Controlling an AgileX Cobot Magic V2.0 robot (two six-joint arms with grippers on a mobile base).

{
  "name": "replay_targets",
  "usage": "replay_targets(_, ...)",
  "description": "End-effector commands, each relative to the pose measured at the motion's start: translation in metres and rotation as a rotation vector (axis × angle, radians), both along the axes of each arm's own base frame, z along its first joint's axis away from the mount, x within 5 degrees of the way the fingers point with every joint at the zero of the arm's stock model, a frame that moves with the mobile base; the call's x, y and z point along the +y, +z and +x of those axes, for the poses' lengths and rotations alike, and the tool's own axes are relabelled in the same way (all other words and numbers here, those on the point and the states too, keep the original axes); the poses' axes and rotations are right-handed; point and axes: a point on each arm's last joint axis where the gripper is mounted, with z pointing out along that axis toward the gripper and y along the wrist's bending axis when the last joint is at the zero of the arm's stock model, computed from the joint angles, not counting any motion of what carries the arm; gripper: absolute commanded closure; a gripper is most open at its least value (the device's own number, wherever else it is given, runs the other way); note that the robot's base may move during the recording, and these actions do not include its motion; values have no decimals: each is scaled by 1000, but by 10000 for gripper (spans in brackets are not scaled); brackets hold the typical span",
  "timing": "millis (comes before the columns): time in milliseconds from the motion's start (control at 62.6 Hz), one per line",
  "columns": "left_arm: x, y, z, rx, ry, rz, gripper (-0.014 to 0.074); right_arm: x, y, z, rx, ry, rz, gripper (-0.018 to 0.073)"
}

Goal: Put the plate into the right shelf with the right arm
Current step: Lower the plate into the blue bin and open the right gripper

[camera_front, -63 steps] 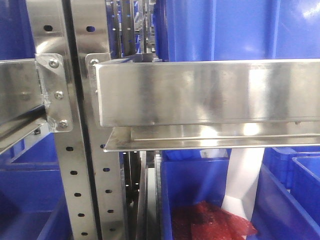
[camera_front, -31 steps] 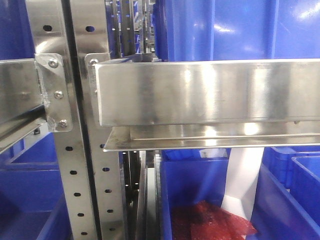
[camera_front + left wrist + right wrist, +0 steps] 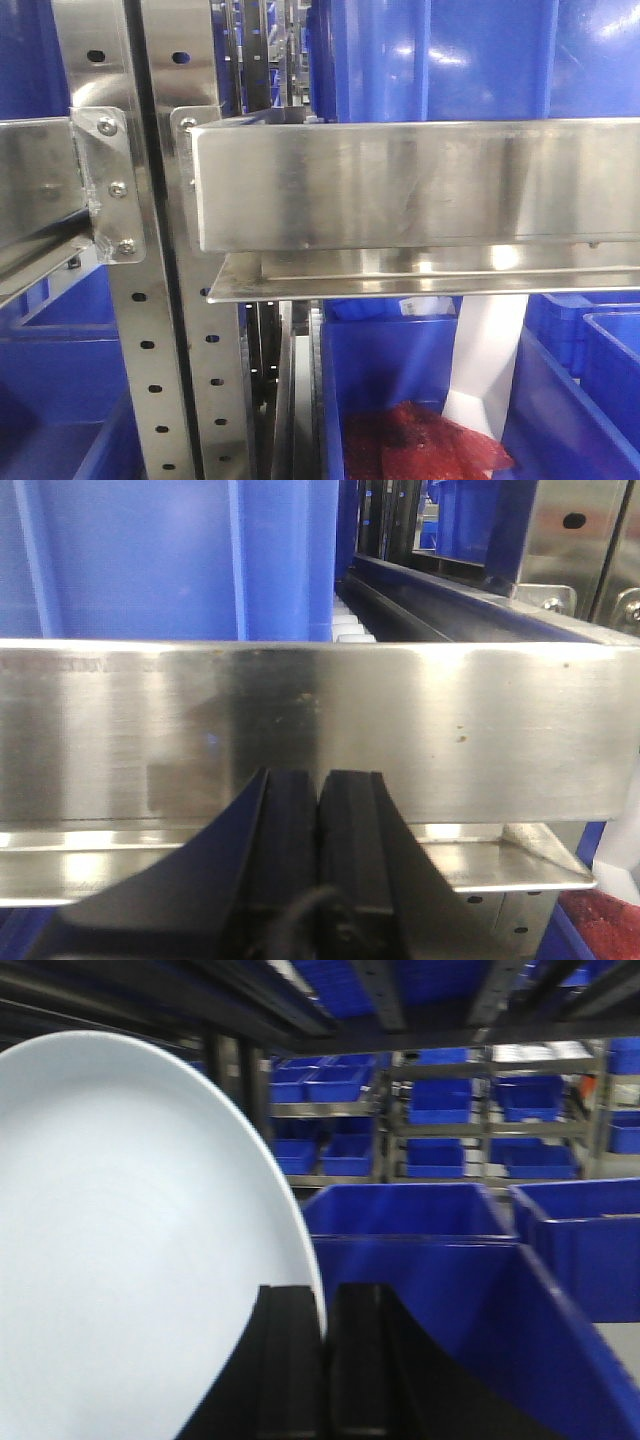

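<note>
In the right wrist view the white plate (image 3: pixel 130 1260) fills the left half, standing on edge. My right gripper (image 3: pixel 325 1300) is shut on the plate's rim, with the black fingers (image 3: pixel 290 1360) on either side of it. Blue bins (image 3: pixel 410 1215) of the right shelf lie ahead, under dark beams. The front view shows the shelf's broad steel beam (image 3: pixel 420 185) close up, with neither the plate nor a gripper in sight. My left gripper (image 3: pixel 320 785) is shut on nothing, just in front of a steel beam (image 3: pixel 320 720).
Perforated steel uprights (image 3: pixel 150 300) stand left of the beam. Below the beam a blue bin (image 3: pixel 400 390) holds red crinkled material (image 3: pixel 420 445) and a white strip (image 3: pixel 485 360). More racks of blue bins (image 3: pixel 440 1125) stand further back.
Only the glints on the steel beam shift between the front frames. The shelf and bins keep their places.
</note>
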Motion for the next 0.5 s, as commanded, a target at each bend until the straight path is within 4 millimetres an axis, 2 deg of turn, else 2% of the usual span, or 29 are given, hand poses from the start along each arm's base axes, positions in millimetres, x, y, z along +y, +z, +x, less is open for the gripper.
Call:
replay_targets(0, 0, 5, 0, -81, -4, -17, 643, -6, 25, 17, -153, -67, 37, 489)
replay_targets(96, 0, 5, 0, -81, -4, -17, 643, -6, 23, 39, -167, -90, 39, 489)
replay_targets(224, 0, 5, 0, -81, -4, -17, 643, -3, 12, 70, -139, -98, 34, 485)
replay_targets(304, 0, 5, 0, -81, -4, -17, 643, -1, 3, 85, -105, -100, 28, 451)
replay_targets(399, 0, 5, 0, -81, -4, -17, 643, 1, -5, 100, -65, -100, 20, 340)
replay_targets(479, 0, 5, 0, -81, -4, -17, 643, 2, -10, 107, -35, -98, 15, 190)
